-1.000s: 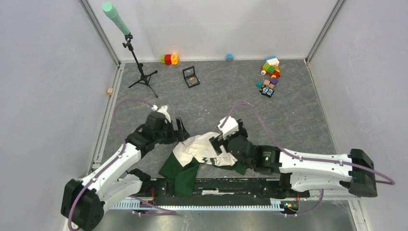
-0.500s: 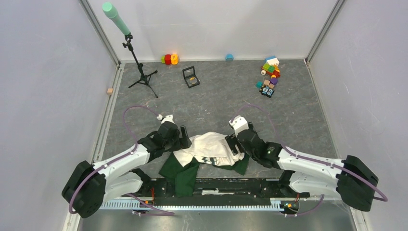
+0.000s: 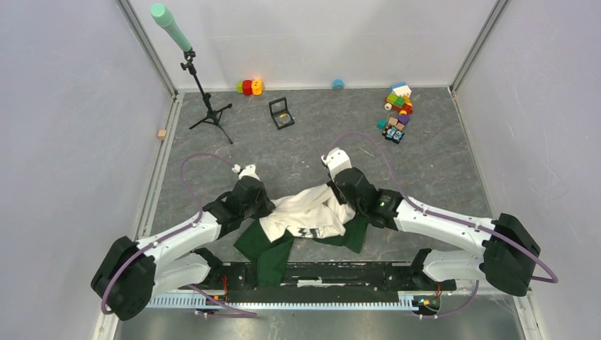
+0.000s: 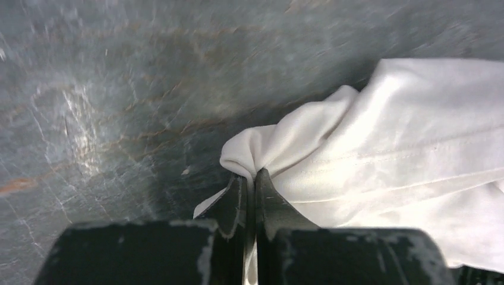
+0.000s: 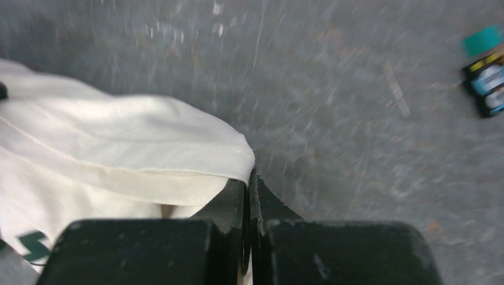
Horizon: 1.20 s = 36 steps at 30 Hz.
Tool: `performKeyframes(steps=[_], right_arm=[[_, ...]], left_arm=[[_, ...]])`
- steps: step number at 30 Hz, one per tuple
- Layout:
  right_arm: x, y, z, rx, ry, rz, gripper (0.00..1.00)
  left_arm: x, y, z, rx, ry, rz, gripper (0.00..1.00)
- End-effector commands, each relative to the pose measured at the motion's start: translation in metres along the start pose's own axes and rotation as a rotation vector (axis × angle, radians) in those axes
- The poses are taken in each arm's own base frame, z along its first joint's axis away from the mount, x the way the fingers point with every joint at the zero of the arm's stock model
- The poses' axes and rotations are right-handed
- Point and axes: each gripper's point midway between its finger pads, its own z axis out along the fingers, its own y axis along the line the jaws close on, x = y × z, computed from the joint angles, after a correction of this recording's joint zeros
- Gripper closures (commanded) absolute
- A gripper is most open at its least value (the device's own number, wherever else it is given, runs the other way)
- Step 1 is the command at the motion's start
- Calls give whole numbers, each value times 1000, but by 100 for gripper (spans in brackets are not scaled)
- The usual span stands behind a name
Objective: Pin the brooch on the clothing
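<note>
The clothing [image 3: 306, 217], a cream-white T-shirt with dark green sleeves, lies crumpled on the grey floor between my two arms. My left gripper [image 3: 265, 207] is shut on a fold at its left edge; in the left wrist view the fingers [image 4: 250, 178] pinch white cloth [image 4: 416, 136]. My right gripper [image 3: 341, 199] is shut on the hem at the shirt's far right; in the right wrist view the jaws [image 5: 250, 181] clamp that hem [image 5: 178, 148]. A small round disc, seemingly the brooch [image 3: 285, 120], sits in an open black box [image 3: 277, 107] far behind the shirt.
A black tripod [image 3: 209, 112] with a green-tipped rod stands at the back left. Coloured blocks [image 3: 396, 110] lie at the back right, partly seen in the right wrist view [image 5: 486, 77]. A red-yellow toy [image 3: 250, 86] and a blue cap [image 3: 338, 84] sit by the back wall.
Both grippers went from open to shut on the shirt's edges. The right arm has moved away from the bases, drawing the cloth with it.
</note>
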Motion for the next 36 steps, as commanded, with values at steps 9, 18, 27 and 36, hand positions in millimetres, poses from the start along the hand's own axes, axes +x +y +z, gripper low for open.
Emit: performKeyframes(steps=[9, 18, 27, 36], right_arm=[[-237, -102, -153, 295, -559, 74, 100], [-200, -144, -210, 372, -674, 225, 100], [-60, -159, -159, 564, -434, 275, 100], [-8, -140, -127, 501, -345, 303, 100]], left_arm=[[-204, -103, -163, 166, -514, 192, 98], [-199, -102, -206, 167, -453, 288, 73], [-82, -62, -128, 216, -135, 97, 7], [-50, -11, -71, 2, -99, -8, 0]])
